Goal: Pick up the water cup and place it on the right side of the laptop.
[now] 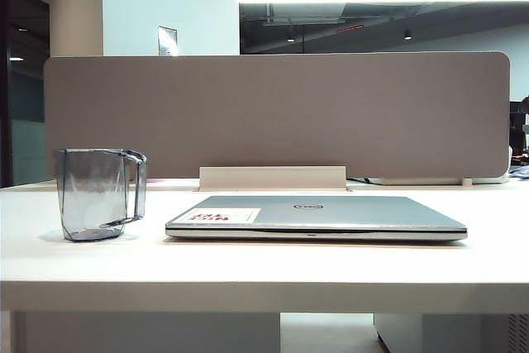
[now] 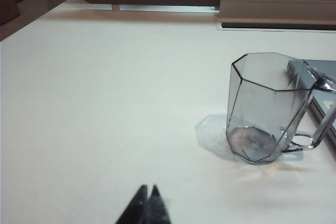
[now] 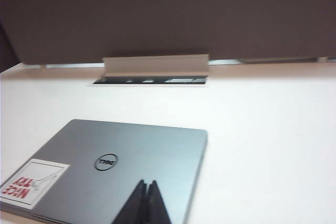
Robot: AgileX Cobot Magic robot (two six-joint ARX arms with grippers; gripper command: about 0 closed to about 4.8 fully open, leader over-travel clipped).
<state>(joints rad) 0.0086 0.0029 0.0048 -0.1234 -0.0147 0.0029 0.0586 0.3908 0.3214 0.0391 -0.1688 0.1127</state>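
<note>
Right gripper (image 3: 146,195) pinched shut, empty, seemingly short of laptop (image 3: 131,156) | left gripper (image 2: 148,199) shut, near water cup (image 2: 262,108)

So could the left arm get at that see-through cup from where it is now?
Probably yes: bare table lies between the shut left gripper and the water cup. The laptop sits just beyond the cup's handle, not in between.

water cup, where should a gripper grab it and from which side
Probably across the water cup at its open rim, from above: it stands upright left of the laptop, handle toward the laptop. The shut left gripper is nearer; the shut right gripper hangs short of the laptop.
</note>
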